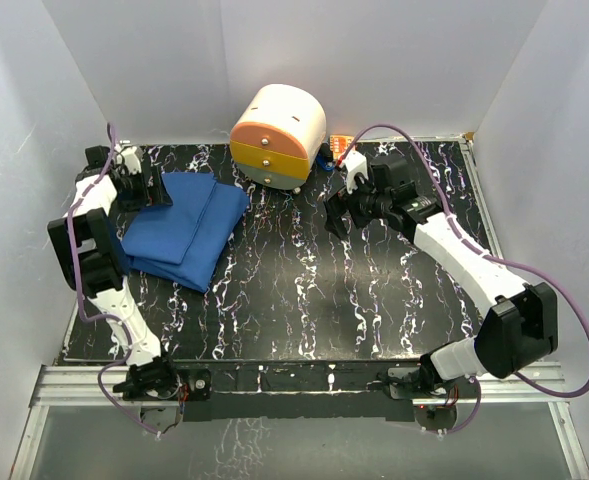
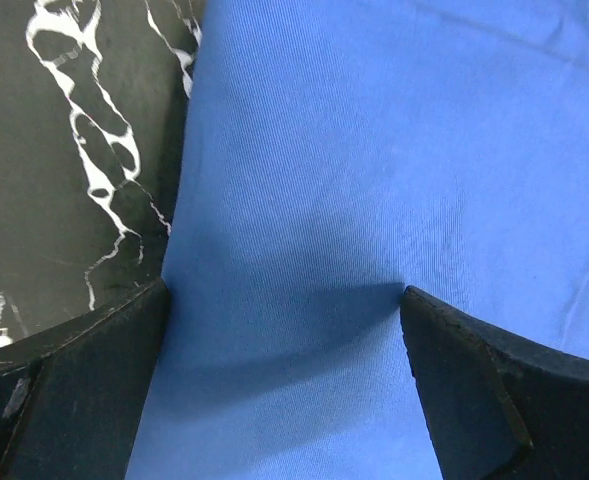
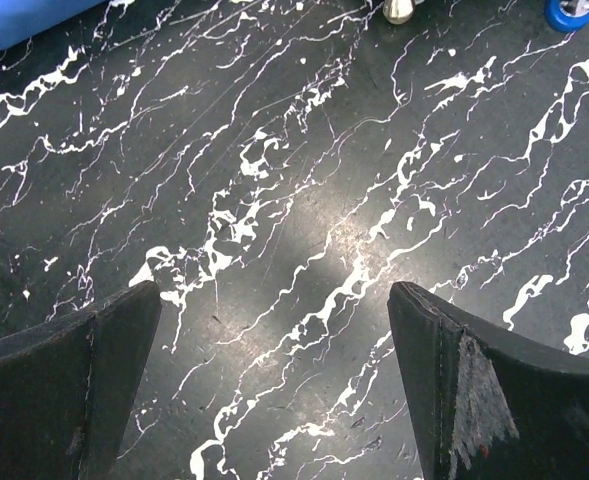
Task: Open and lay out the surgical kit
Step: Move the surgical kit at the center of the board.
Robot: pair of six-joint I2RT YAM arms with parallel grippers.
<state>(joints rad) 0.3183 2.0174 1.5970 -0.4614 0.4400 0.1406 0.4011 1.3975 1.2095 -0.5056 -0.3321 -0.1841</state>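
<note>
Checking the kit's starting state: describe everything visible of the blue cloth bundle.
The blue cloth bundle is royal-blue woven fabric, folded shut with overlapping flaps, lying flat on the left of the black marbled table. Its contents are hidden. The open left gripper hangs over its far-left part; contact cannot be judged.

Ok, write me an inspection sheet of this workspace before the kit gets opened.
Surface: table, black with white veining.
Job's things: surgical kit, blue cloth wrap folded shut at the left; contents not visible.
Clutter: round cream-and-orange drawer container at the back; small orange box just to its right.
Grippers: left gripper open, fingers either side of a patch of the kit's cloth, contact cannot be told; right gripper open over the table, holding nothing.
Cables: purple cables loop off both arms.
Surroundings: white walls on three sides.
</note>
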